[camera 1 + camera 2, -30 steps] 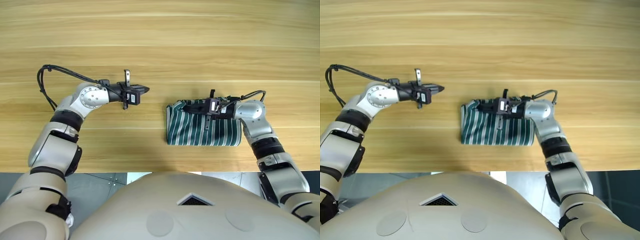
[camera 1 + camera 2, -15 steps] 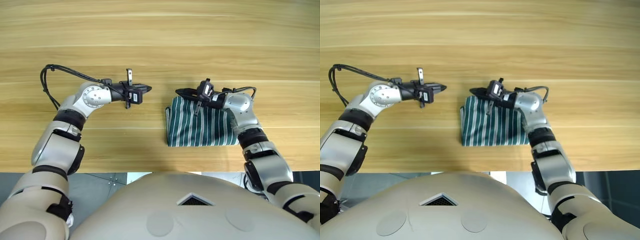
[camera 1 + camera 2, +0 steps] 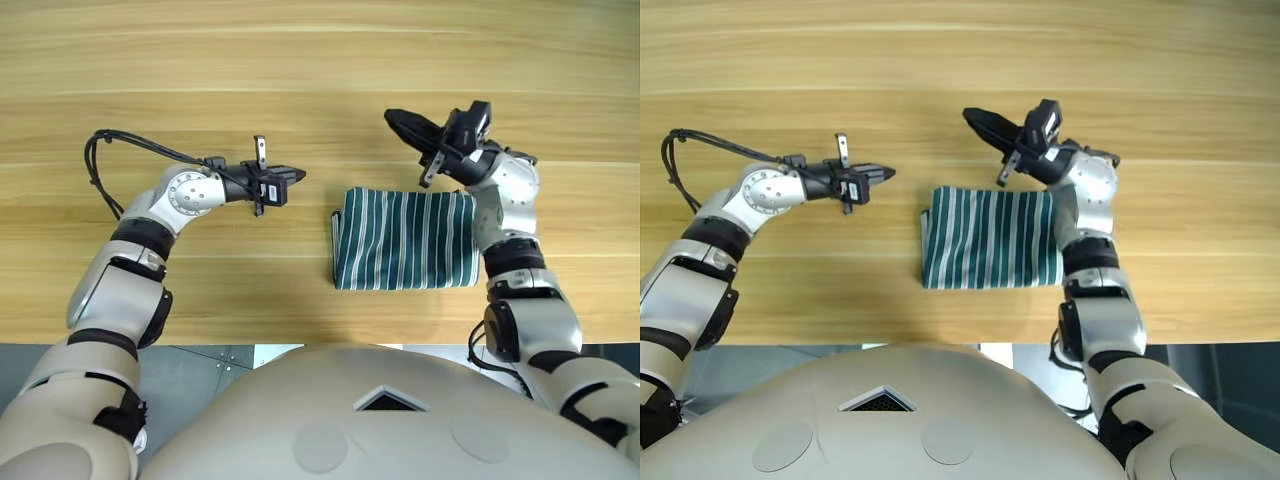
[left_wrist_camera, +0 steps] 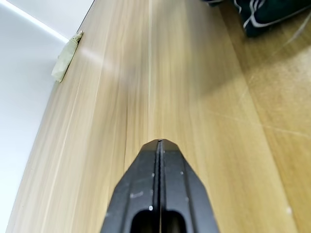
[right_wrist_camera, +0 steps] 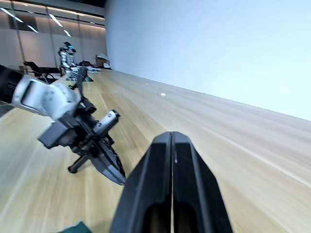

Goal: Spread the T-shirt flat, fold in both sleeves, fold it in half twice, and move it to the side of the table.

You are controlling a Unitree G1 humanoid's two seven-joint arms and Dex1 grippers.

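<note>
The T-shirt (image 3: 988, 238) is folded into a neat green-and-white striped rectangle, lying flat near the front edge of the wooden table (image 3: 960, 60). The right gripper (image 3: 972, 116) hangs beyond the shirt's far edge, not touching it, its 2 fingers pinched into a point aimed left. The left gripper (image 3: 888, 173) sits off to the shirt's left, apart from it, also pinched together and pointing toward the shirt.
</note>
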